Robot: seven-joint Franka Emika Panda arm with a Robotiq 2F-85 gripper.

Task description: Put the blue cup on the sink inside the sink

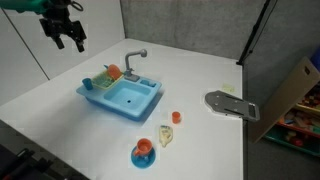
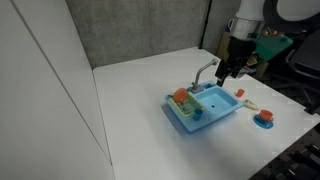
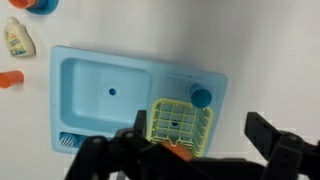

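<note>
Gripper (image 3: 197, 134): released, jaws spread wide and holding nothing. In the wrist view two dark fingers (image 3: 268, 135) rise from the bottom edge of the frame.

Blue cup (image 3: 201, 97): stands on the sink's side section, right of the basin and just beside the upper right corner of the rack. In the wrist view it shows just above the gap between the fingers, apart from both. In exterior views it sits at the sink's left corner (image 1: 87, 84) and at its near end (image 2: 197, 113).

Sink (image 3: 70, 112): light blue and rectangular, basin on the left of the wrist view. It lies mid-table in both exterior views (image 1: 140, 108) (image 2: 222, 112).

Rack (image 3: 180, 122): yellow, in the side section, with an orange item (image 3: 177, 151) at its lower edge.

Faucet (image 1: 133, 58): grey and curved, on the sink's far rim.

Arm: in an exterior view the gripper (image 1: 66, 38) hangs at upper left, fingers down, well above the table and clear of the sink. In an exterior view the arm drops from upper right, with the gripper (image 2: 232, 70) pointing down near the faucet (image 2: 205, 72).

Bottle (image 3: 15, 38): on the table, upper left of the wrist view, apart from the sink.

Orange cup (image 1: 176, 117): right of the sink.

Plate (image 1: 143, 158): blue, lower centre, carrying an orange piece.

Grey object (image 1: 230, 104): flat, right side of the table.
</note>
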